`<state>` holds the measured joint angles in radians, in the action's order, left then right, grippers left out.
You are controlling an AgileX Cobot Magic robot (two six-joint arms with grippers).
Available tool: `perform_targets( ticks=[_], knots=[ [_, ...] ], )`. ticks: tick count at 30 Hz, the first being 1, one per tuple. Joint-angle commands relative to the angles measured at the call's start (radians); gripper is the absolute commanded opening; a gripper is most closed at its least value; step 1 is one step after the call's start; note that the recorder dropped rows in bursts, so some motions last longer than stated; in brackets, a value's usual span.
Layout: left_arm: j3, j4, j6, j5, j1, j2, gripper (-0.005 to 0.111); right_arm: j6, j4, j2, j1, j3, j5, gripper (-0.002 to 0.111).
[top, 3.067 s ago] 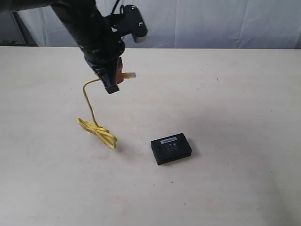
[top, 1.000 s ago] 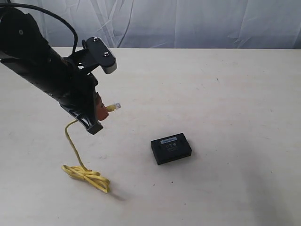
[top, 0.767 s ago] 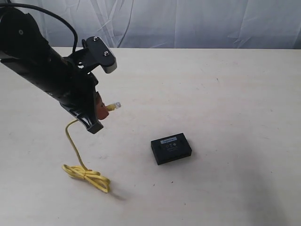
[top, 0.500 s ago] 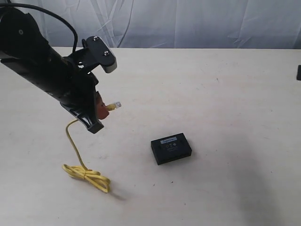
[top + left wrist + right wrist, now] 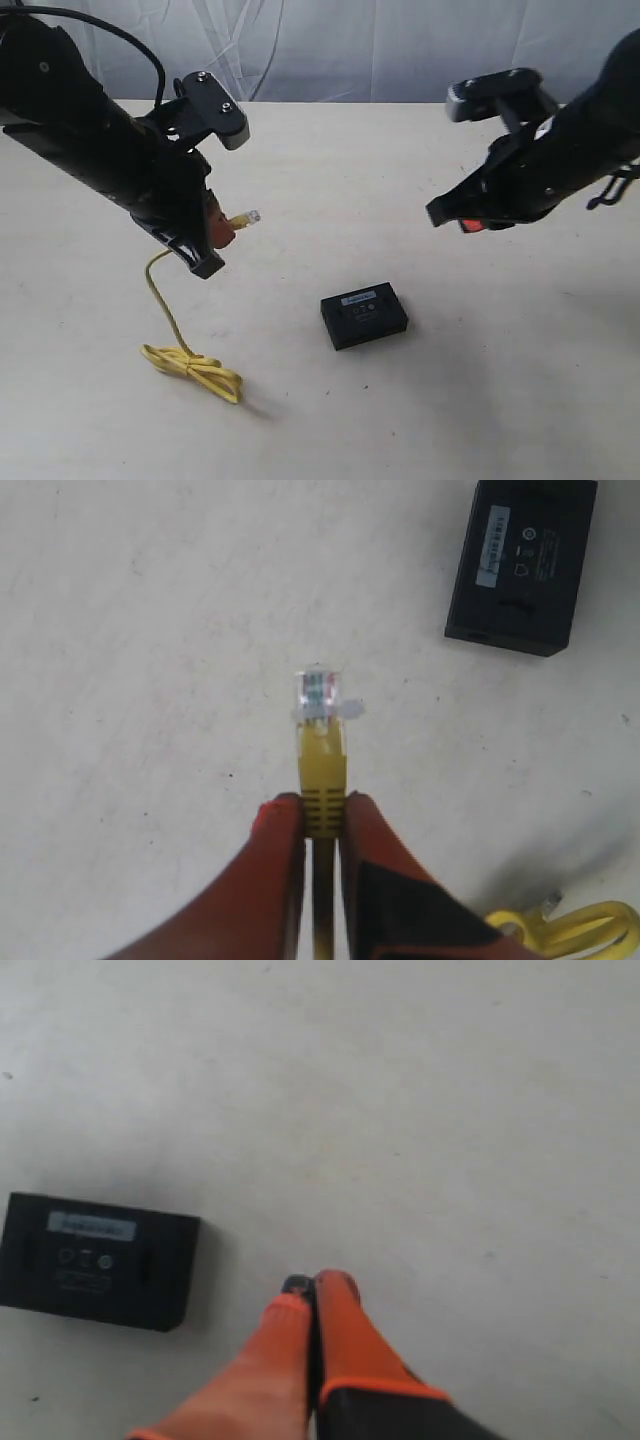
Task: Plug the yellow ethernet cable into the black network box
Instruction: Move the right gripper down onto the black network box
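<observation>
yellow ethernet cable (image 5: 170,310): thin bright-yellow cord. One end is lifted off the table, the rest trails down to a small bundled loop hanging above the table near the front left of the exterior view.
plug (image 5: 319,695): clear plastic with coloured wire ends visible inside, on a yellow ribbed boot. It sticks out past the fingertips in free air and touches nothing else.
far end: a second small clear plug shows at the bundle in the left wrist view; too small for detail.
black network box (image 5: 364,314): small flat rectangular black box, flat on the table near centre, slightly rotated. Pale label strip and small white markings on top.
box vs plug: well apart; the plug is held above the table to the left of the box and points roughly toward it.
port side: a small opening shows on the box edge in the left wrist view; cannot tell more.
left gripper (image 5: 322,810): orange-red fingers (image 5: 280,830) clamped on the cable boot just behind the plug, one on each side, cord running back between them.
right gripper (image 5: 315,1290): orange fingers pressed together with no gap, nothing between them. It hangs above bare table to the right of the box, clear of it.
table (image 5: 450,400): pale, plain surface.
</observation>
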<state>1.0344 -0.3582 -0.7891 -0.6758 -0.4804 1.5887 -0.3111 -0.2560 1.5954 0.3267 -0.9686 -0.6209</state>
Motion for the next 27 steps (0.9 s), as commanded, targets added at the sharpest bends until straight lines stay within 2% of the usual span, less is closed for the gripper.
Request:
perform_targets(
  ticks=[1,5,7,10,15,21,27],
  knots=[
    [-0.006,0.035,0.011,0.003,0.013,-0.006,0.0,-0.038,-0.042,0.139,0.057,-0.103,-0.088,-0.001],
    [-0.006,0.041,0.05,0.023,0.071,-0.006,0.0,-0.221,-0.32,0.266,0.062,-0.143,-0.076,-0.001],
    [-0.006,0.038,0.05,0.024,0.081,-0.006,0.0,-0.331,-0.479,0.304,0.062,-0.143,-0.067,-0.001],
    [-0.006,0.038,0.05,0.024,0.081,-0.006,0.0,-0.432,-0.606,0.352,0.062,-0.143,-0.045,-0.001],
    [-0.006,0.038,0.05,0.024,0.081,-0.006,0.0,-0.436,-0.597,0.392,0.062,-0.143,-0.021,-0.001],
    [-0.006,0.039,0.05,0.027,0.081,-0.006,0.0,-0.436,-0.467,0.41,0.062,-0.143,0.007,-0.001],
    [-0.006,0.039,0.05,0.029,0.081,-0.006,0.0,-0.43,-0.378,0.41,0.062,-0.143,-0.086,-0.001]
  ],
)
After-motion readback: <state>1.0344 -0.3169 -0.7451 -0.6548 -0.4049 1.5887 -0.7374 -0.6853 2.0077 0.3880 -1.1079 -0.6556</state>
